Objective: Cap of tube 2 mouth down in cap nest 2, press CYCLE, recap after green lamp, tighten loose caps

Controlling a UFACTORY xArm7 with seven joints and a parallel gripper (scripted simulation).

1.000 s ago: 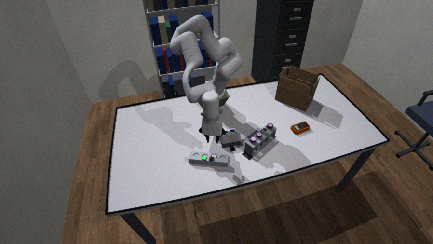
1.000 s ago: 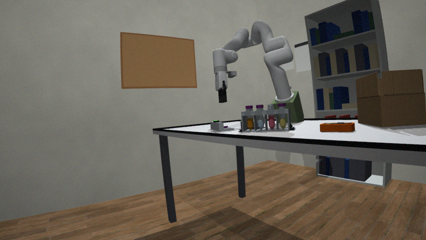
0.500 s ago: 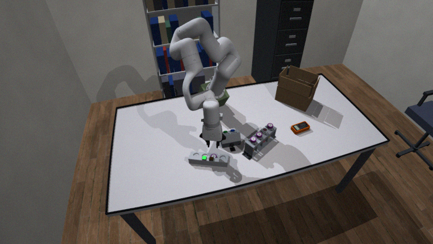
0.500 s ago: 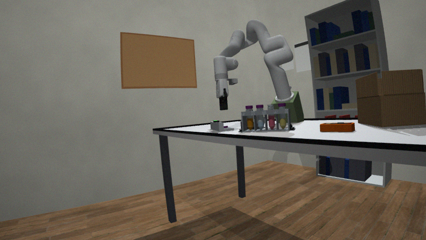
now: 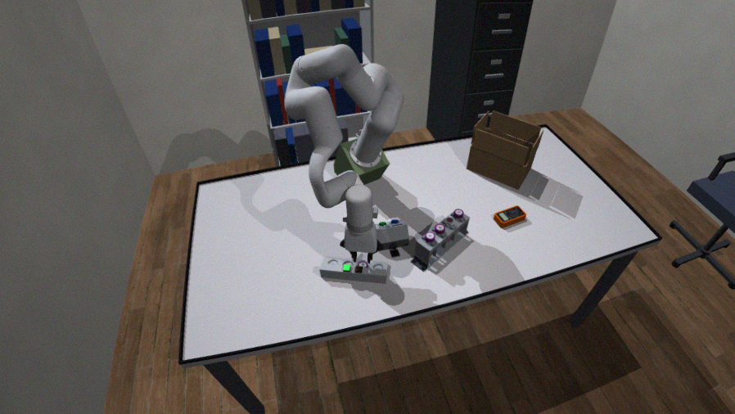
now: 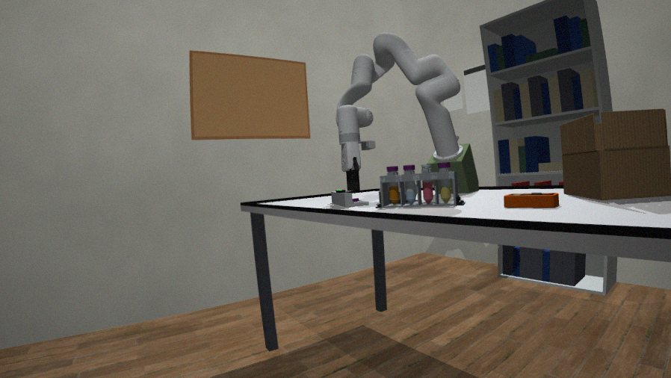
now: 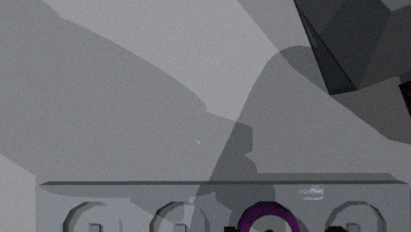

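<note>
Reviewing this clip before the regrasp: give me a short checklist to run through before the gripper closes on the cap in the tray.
1. Green lamp lit: ok.
2. Cap sits in its nest on the cap tray: ok.
3. Gripper empty, partly open: ok.
4. Gripper above the cap: ok; centring cannot tell.
5. One tube in the station uncapped: ok.
6. Other three caps tight: cannot tell.

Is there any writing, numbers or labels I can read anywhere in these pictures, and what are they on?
Nothing can be read as it stands.
Cap tray: a pale printed mark, too blurred to read.
Purple cap: its top is cut off by the picture's edge, so no number shows.
Orange meter: too small to read.
Key housing: any lettering is too small to read.
</note>
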